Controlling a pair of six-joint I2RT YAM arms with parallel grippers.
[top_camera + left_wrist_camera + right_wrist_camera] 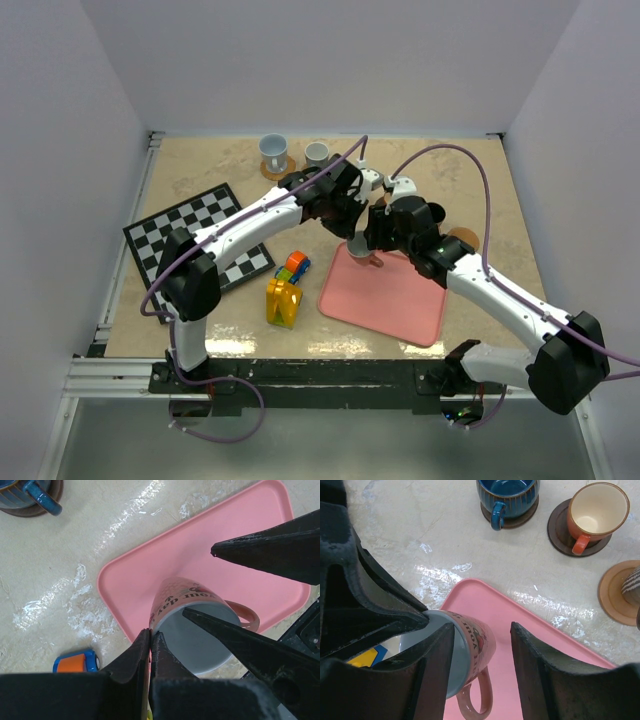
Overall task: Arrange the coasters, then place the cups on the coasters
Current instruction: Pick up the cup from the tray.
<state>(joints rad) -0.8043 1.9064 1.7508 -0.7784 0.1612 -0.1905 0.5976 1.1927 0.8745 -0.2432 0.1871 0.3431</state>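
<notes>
Over the pink tray (520, 607) the pink cup (476, 642) hangs tipped on its side, mouth facing the wrists, handle on the right arm's side. The left gripper (150, 632) is pinched tight on its rim. The right gripper (482, 626) stands half open astride the wall, one finger inside the mouth, not gripping. The navy cup (509, 492) and orange cup (595, 510) sit on coasters beyond, out of the way.

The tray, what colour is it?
The tray is pink, best seen in the left wrist view.
</notes>
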